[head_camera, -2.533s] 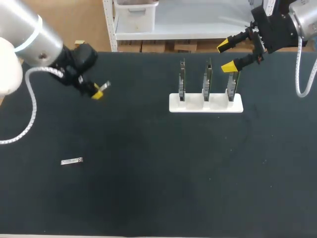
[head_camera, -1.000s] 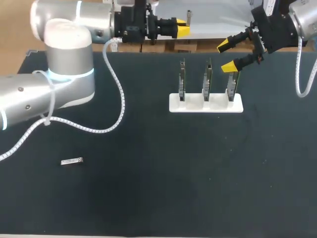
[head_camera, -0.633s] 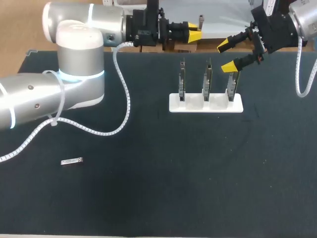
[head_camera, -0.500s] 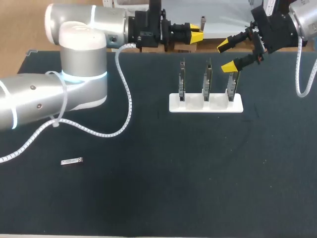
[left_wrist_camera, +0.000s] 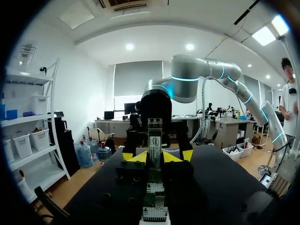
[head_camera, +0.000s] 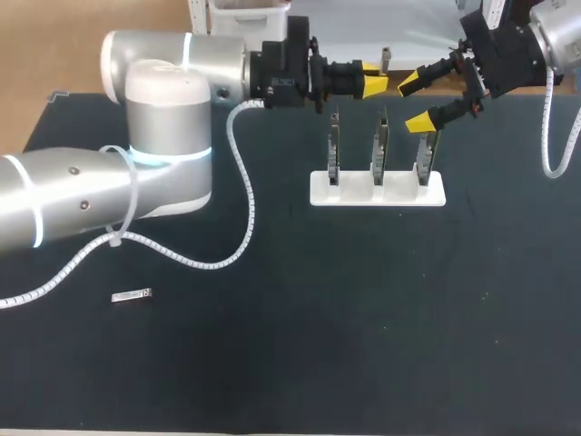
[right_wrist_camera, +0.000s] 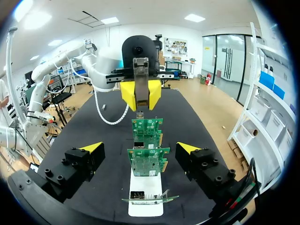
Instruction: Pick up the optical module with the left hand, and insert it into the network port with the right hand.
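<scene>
Optical module (head_camera: 385, 60), clamped upright in our left gripper (head_camera: 374, 84): we have carried it from well left of the card rack (head_camera: 377, 189) to just beyond it. Our right gripper (head_camera: 417, 102) waits over the rack's right end, fingers spread, empty; handover looks next.

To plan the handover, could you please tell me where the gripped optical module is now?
The optical module sticks up from the left gripper at the head view's far middle, just beyond the white card stand, beside the open right gripper.
</scene>
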### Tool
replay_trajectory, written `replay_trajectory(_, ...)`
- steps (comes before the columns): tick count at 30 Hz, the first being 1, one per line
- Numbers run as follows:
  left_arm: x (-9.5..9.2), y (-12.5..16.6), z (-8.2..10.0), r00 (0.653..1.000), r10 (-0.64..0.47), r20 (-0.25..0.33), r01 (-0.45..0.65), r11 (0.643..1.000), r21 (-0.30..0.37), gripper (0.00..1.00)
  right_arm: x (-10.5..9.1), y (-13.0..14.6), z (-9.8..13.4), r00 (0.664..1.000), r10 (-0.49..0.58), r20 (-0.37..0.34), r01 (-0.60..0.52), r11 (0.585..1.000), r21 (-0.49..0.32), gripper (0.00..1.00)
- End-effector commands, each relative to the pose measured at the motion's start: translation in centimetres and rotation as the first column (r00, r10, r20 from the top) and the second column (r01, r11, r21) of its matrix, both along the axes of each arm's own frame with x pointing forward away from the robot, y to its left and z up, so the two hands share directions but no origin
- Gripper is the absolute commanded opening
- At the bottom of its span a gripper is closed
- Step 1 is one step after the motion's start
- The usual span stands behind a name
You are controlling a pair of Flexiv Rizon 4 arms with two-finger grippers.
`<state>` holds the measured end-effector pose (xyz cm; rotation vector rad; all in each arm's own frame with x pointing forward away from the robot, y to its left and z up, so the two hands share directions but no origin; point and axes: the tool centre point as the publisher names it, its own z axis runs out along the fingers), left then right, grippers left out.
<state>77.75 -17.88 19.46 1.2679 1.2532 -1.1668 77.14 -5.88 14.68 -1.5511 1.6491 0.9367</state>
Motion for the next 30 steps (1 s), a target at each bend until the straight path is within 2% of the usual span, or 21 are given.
replay_trajectory(1, 0.4, -0.5, -0.6, 1.0, -0.007, -0.005, 0.007, 1.0, -0.003, 0.0, -0.1, 0.0, 0.0, 1.0, -0.002, 0.002, 0.002, 1.0, 0.001, 1.0)
replay_trajectory(9, 0.3, -0.4, -1.3, 0.999, 0.0, -0.033, -0.001, 1.0, -0.023, 0.0, -0.1, 0.0, 0.0, 1.0, -0.002, 0.002, 0.002, 1.0, 0.001, 1.0)
replay_trajectory(30, -0.6, -0.4, -2.8, 0.998, -0.039, -0.052, 0.04, 0.999, 0.001, 0.0, -0.1, 0.0, 0.0, 1.0, -0.002, 0.002, 0.002, 1.0, 0.001, 1.0)
